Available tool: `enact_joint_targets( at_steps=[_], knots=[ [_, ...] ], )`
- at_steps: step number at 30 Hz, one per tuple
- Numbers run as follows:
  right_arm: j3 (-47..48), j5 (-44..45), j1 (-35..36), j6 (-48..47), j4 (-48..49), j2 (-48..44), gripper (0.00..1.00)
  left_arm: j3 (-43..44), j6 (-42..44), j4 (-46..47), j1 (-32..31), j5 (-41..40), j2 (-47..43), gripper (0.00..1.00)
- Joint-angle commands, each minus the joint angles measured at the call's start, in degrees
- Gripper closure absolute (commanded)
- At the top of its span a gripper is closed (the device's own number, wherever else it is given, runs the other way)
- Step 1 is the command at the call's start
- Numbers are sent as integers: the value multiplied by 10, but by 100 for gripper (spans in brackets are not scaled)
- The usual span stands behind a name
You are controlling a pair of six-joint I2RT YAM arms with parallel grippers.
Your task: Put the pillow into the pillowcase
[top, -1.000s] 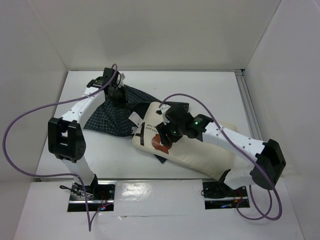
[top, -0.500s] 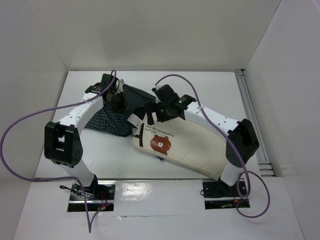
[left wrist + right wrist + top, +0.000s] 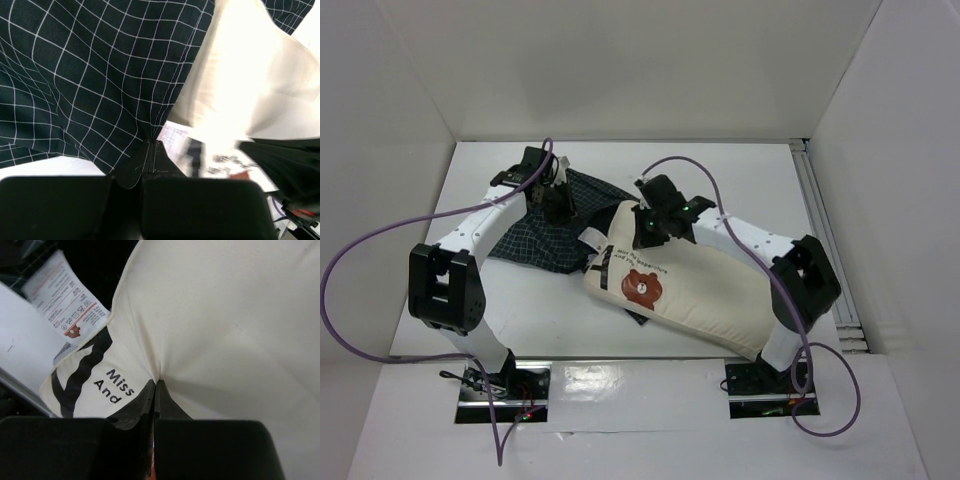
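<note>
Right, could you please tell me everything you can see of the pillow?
The pillow is a soft, cream-white rectangular cushion lying diagonally on the table, plump and slightly creased. Near its far end are a brown bear face, black lettering reading "Miss And" and a white care tag. The right gripper is shut on a pucker of its fabric there. That end overlaps the pillowcase; it is not yet inside.

The right gripper (image 3: 155, 386), with black fingers, pinches a puckered fold of the soft cream-white fabric pillow (image 3: 225, 330). Just left of the pinch are the black letters "Miss And" (image 3: 114, 387) and wavy black stripes (image 3: 80, 375). A white printed care tag (image 3: 65, 295) sticks out at the pillow's upper-left edge.
</note>
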Motion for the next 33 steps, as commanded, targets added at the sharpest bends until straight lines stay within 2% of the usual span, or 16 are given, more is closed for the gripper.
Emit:
enact_joint_targets(
  at_steps=[1, 6, 8, 14, 17, 23, 29, 33],
  knots=[
    [-6, -52, -44, -58, -6, -97, 100, 19, 3, 10, 3, 11, -15, 100],
    [22, -144, -86, -135, -83, -122, 100, 24, 13, 4, 9, 11, -10, 100],
    [23, -180, -72, -154, -103, -109, 100, 29, 13, 4, 9, 16, -10, 100],
    [8, -190, 15, -159, -106, -75, 100, 29, 13, 4, 14, 16, -10, 100],
    [15, -197, 21, -172, -100, -58, 100, 24, 19, 4, 14, 16, -15, 100],
    [87, -212, 10, -211, -125, 22, 100, -18, 38, 4, 14, 22, -61, 100],
    [218, -207, -35, -217, -166, 97, 100, -66, 58, -2, 8, 38, -118, 100],
    [276, -271, -59, -224, -180, 145, 100, -82, 63, -2, -6, 36, -125, 100]
  ],
)
